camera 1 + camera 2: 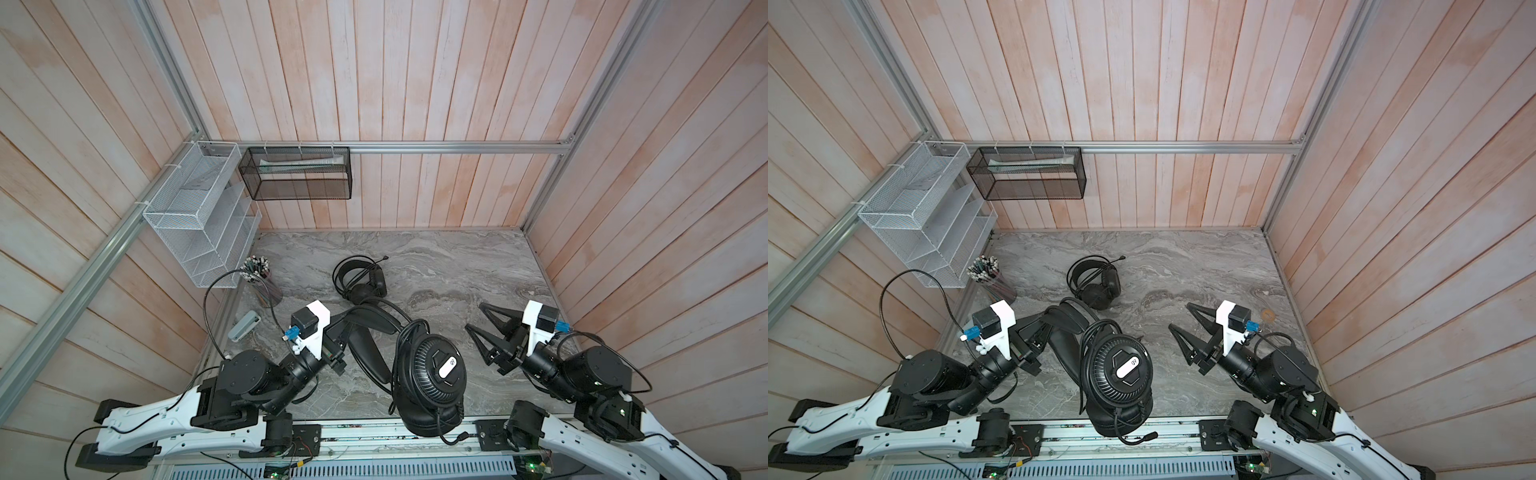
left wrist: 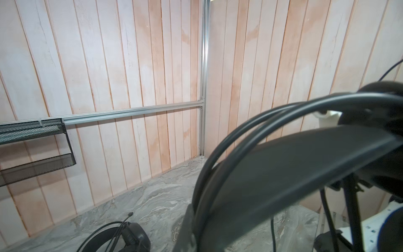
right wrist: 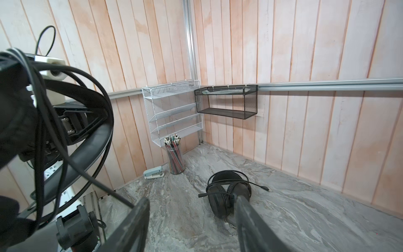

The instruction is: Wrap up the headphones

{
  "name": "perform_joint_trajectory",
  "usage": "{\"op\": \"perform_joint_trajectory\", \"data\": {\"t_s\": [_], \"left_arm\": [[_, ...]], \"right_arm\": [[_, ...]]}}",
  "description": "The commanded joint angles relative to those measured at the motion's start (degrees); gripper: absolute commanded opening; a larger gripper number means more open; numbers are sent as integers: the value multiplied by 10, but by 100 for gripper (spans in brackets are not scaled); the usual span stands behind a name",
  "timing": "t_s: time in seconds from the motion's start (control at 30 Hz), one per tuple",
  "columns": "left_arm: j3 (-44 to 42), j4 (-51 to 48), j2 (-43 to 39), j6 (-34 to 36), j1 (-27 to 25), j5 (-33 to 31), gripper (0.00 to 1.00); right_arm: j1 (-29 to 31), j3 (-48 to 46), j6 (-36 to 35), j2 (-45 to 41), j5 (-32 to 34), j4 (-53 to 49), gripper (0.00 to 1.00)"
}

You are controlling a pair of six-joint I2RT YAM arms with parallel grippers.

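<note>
Whitewashed pink plank walls (image 1: pixel 415 83) close round a grey, marble-veined surface (image 1: pixel 478 266), where a clear pencil cup (image 1: pixel 266 286) stands under a white mesh rack (image 1: pixel 195 216). Near the cup lies the smooth-cupped headset (image 1: pixel 365 282), folded, its thin cable looped round it. Farther from the cup, over the surface's front edge, the grille-backed headset (image 1: pixel 436 370) shows a ribbed round cup draped in cable, its broad padded band pinched by the left hand (image 1: pixel 338 330). Farthest from the cup, the right hand (image 1: pixel 473 316) hovers with its triangular black fingers spread and empty, with bare marble around it.
</note>
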Motion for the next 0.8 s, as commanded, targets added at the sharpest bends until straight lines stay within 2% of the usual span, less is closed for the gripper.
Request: {"op": "perform_joint_trajectory", "data": {"t_s": [0.0,0.2,0.4,0.6,0.7,0.77], "left_arm": [[32,37,4,-83,-1,23,0],[41,34,14,-108,1,-12,0],[39,30,15,-127,9,-20,0],[37,33,19,-135,25,-24,0],[36,36,20,-143,38,-14,0],[37,37,21,-150,45,-3,0]], "right_arm": [[-2,-49,52,8,-55,35,64],[-1,-147,117,-6,-155,182,67],[-2,-190,166,60,-224,289,68],[-2,-230,196,62,-253,401,69],[-2,-241,198,75,-230,403,68],[-2,-244,187,78,-190,385,66]]}}
